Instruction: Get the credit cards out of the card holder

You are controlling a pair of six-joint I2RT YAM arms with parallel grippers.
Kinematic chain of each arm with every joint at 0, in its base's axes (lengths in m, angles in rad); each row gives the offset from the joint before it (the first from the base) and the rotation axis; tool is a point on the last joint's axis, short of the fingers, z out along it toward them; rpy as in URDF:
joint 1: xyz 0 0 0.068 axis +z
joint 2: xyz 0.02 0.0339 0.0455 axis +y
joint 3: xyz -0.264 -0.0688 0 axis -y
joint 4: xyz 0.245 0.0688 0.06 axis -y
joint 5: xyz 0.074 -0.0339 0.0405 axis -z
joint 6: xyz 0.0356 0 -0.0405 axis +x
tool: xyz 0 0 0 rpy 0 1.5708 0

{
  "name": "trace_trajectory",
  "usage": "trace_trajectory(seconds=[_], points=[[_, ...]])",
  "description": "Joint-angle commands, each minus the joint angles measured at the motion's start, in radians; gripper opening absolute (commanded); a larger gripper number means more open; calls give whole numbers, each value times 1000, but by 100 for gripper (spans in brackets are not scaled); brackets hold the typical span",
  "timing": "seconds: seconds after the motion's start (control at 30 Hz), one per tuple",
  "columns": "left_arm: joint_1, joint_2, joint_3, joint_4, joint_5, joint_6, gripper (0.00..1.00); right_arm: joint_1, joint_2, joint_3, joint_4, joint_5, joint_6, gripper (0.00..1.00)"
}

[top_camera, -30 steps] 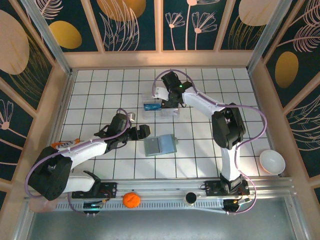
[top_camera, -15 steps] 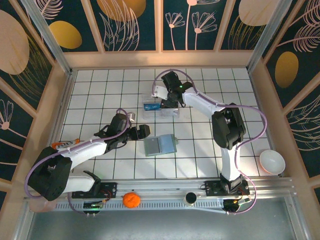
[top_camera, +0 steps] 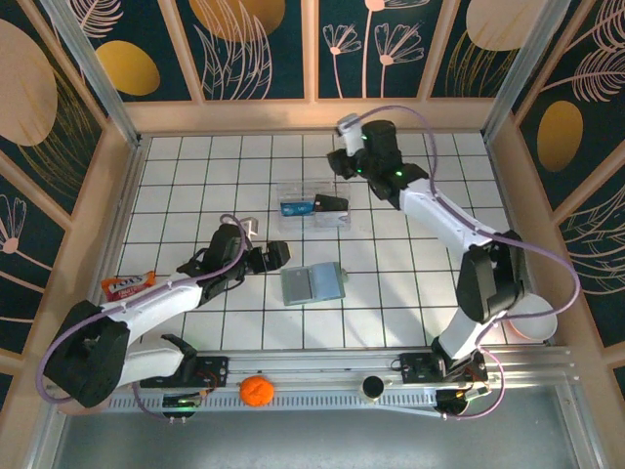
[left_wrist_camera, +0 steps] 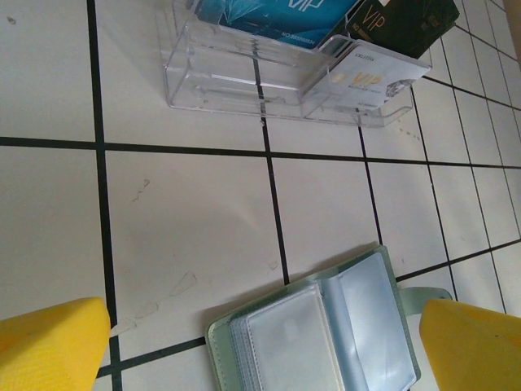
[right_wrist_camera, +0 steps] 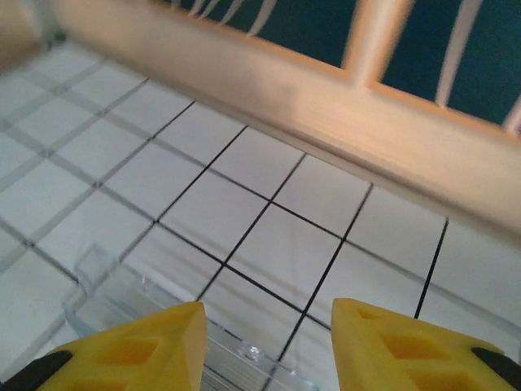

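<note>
On my far left an orange foil snack packet [top_camera: 127, 284] lies flat on the white tiles, close to the side wall. The left gripper [top_camera: 274, 256] sits low over the floor with its yellow fingers [left_wrist_camera: 53, 342] spread wide and nothing between them. Just to its right I see the grey-green soft bifold card holder [top_camera: 312, 283], opened flat with its clear sleeves facing up, and neither gripper touches it. Beyond it, farther from me, stands the clear plastic box [top_camera: 312, 207] holding a blue card [top_camera: 293, 207], a dark card [top_camera: 332, 203] and a white card [left_wrist_camera: 378, 73]. The right gripper [right_wrist_camera: 269, 342] hangs over the box's far edge near the back wall, its jaws parted around nothing. A round white bowl [top_camera: 542, 322] sits far right.
</note>
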Motion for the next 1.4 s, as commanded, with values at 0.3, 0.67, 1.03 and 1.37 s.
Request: trace_trajectory(seconds=[0.3, 0.67, 1.03, 1.37], points=[[7, -95, -71, 53, -29, -18, 98, -208, 39, -293, -5, -69, 560, 12], [7, -138, -98, 48, -28, -16, 98, -140, 244, -244, 10, -67, 563, 0], [7, -169, -115, 35, -39, -11, 98, -66, 236, -279, 32, -106, 582, 0], [7, -177, -123, 34, -50, -7, 98, -3, 159, -323, 25, -116, 572, 0]])
